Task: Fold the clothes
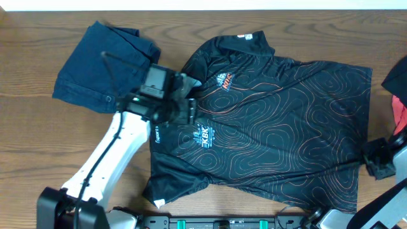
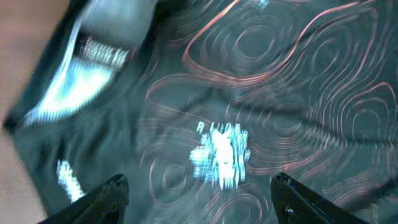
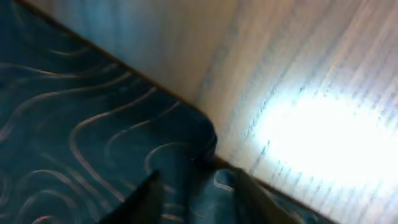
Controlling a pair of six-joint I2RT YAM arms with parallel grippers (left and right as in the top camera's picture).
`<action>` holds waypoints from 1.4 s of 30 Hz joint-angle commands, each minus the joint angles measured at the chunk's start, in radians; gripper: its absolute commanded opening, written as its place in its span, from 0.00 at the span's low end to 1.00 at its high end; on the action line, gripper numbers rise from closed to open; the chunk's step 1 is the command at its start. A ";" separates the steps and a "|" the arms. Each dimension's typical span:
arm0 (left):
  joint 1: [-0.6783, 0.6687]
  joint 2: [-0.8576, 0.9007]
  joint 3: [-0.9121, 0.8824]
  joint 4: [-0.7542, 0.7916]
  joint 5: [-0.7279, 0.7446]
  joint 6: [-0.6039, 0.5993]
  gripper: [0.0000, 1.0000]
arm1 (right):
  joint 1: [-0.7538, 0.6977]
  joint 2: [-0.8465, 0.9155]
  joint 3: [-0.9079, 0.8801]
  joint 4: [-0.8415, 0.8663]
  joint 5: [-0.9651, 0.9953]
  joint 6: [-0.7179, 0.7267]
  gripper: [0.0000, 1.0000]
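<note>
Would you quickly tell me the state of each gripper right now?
Left gripper: open above the jersey, holding nothing.
Right gripper: open at the jersey's hem, nothing gripped.

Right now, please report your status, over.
Left gripper open, empty, over jersey chest. Right gripper open at its hem. Jersey spread out, unfolded. Denim garment lies beside collar.

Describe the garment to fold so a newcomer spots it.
On the wooden table, find the black jersey spread across the middle. Its thin orange contour lines set it apart from the plain navy garment by its collar and the red garment past its hem.
</note>
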 commanded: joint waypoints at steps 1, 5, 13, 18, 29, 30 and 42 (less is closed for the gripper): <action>-0.018 0.072 0.017 0.066 -0.055 0.078 0.75 | -0.005 -0.001 0.093 -0.059 -0.039 -0.003 0.41; -0.018 0.168 0.021 0.212 -0.055 0.149 0.75 | -0.004 -0.001 0.212 -0.169 -0.170 -0.075 0.40; -0.020 0.356 0.063 0.455 -0.055 0.257 0.75 | 0.121 0.000 0.235 -0.210 -0.472 -0.208 0.37; -0.019 0.405 0.069 0.531 -0.081 0.257 0.73 | 0.310 0.005 0.196 -0.137 -0.348 -0.208 0.29; -0.020 0.500 0.069 0.680 -0.096 0.249 0.50 | 0.582 0.112 0.059 0.150 -0.279 -0.097 0.18; -0.020 0.508 0.069 0.687 -0.096 0.249 0.50 | 0.588 0.124 0.059 0.157 -0.279 -0.098 0.18; -0.015 0.534 0.069 0.805 -0.169 0.250 0.21 | 0.600 0.158 0.059 0.170 -0.276 -0.098 0.14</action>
